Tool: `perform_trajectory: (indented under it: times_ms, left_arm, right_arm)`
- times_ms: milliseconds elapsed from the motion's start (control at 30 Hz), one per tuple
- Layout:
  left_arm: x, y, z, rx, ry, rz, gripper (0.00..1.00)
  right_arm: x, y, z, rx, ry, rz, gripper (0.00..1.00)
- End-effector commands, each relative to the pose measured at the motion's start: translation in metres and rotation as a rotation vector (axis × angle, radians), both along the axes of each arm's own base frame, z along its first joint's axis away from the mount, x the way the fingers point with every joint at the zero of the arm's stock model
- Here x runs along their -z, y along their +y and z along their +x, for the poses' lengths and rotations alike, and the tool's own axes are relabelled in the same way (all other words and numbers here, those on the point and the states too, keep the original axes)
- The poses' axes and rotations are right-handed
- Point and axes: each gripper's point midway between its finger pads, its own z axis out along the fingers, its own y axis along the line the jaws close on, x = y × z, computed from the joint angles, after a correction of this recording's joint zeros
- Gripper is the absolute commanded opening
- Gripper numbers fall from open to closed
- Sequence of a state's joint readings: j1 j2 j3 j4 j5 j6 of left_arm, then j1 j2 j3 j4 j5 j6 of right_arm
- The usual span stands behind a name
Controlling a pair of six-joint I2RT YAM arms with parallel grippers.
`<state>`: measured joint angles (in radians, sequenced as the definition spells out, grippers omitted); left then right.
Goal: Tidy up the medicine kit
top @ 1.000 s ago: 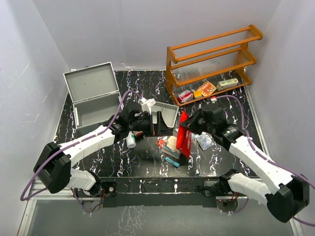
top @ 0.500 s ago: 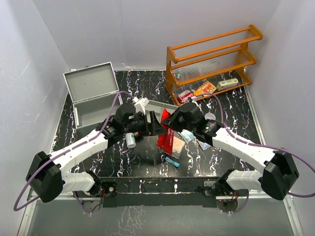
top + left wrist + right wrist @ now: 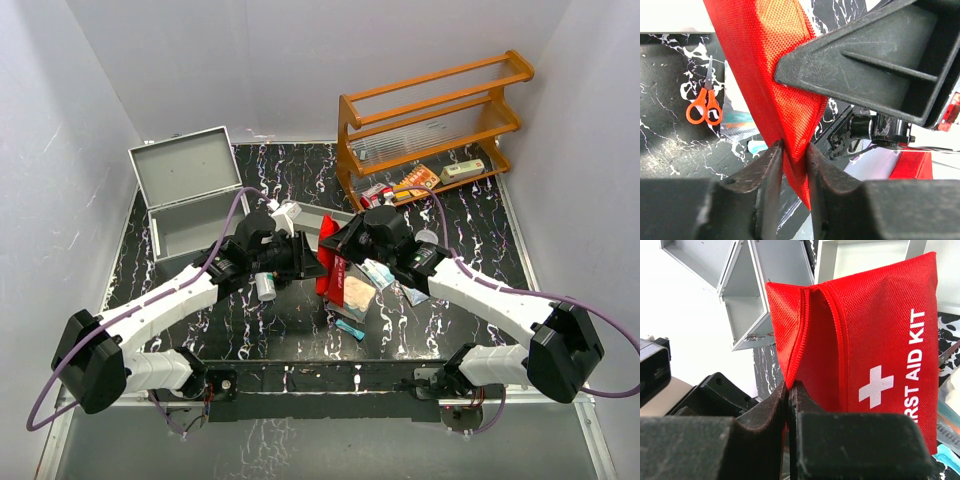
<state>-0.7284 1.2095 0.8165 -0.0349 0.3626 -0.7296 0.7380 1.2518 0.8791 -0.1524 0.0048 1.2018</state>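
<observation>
A red first aid kit pouch [image 3: 331, 262] hangs upright above the middle of the table, held from both sides. My left gripper [image 3: 311, 262] has shut on its lower left edge; in the left wrist view the fabric [image 3: 775, 70] is pinched between the fingers of that gripper [image 3: 794, 150]. My right gripper [image 3: 347, 243] is shut on the pouch's corner seam; in the right wrist view that gripper [image 3: 788, 386] pinches the seam beside the white cross and lettering on the pouch [image 3: 870, 340]. Under the pouch lie loose packets [image 3: 356, 292] and orange scissors [image 3: 705, 106].
An open grey metal case [image 3: 190, 195] stands at the back left. A grey tray [image 3: 345, 215] sits behind the grippers. A wooden rack [image 3: 430, 120] with small boxes is at the back right. A white bottle [image 3: 265, 287] and a blue tube [image 3: 350, 327] lie nearby.
The right arm swung left with the pouch to meet the left gripper. The left gripper, open before, closed on the pouch's edge.
</observation>
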Motion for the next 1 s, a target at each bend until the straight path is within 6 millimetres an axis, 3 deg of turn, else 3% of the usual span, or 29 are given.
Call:
perform_trajectory:
  times_ms: [0,100,167,333,400,633,767,967]
  left_arm:
    - [0.0,0.0,0.003,0.005,-0.031,0.01,0.18]
    - [0.002,0.001,0.005,0.001,-0.042,0.022,0.03]
    - [0.004,0.003,0.007,-0.003,-0.052,0.039,0.0]
    - [0.01,0.011,0.011,-0.024,-0.059,0.102,0.0]
    - [0.013,0.013,0.012,-0.022,-0.06,0.126,0.0]
    - [0.013,0.016,0.011,0.008,-0.075,0.167,0.0]
    - [0.011,0.017,0.01,0.023,-0.088,0.177,0.0]
    - [0.007,0.016,0.008,0.047,-0.096,0.173,0.0]
  right_arm:
    - [-0.026,0.01,0.006,-0.026,-0.082,0.05,0.0]
    - [-0.019,0.007,0.006,-0.024,-0.068,0.014,0.0]
    - [-0.017,0.005,0.007,-0.023,-0.064,-0.021,0.02]
    - [-0.015,-0.01,0.01,0.006,-0.059,-0.143,0.33]
    - [-0.018,-0.017,0.01,0.008,-0.075,-0.181,0.39]
    - [-0.007,-0.043,0.016,0.027,-0.104,-0.386,0.42]
    - [0.006,-0.038,0.019,-0.057,-0.103,-0.481,0.42]
    - [0.019,-0.009,0.016,-0.236,-0.117,-0.476,0.42]
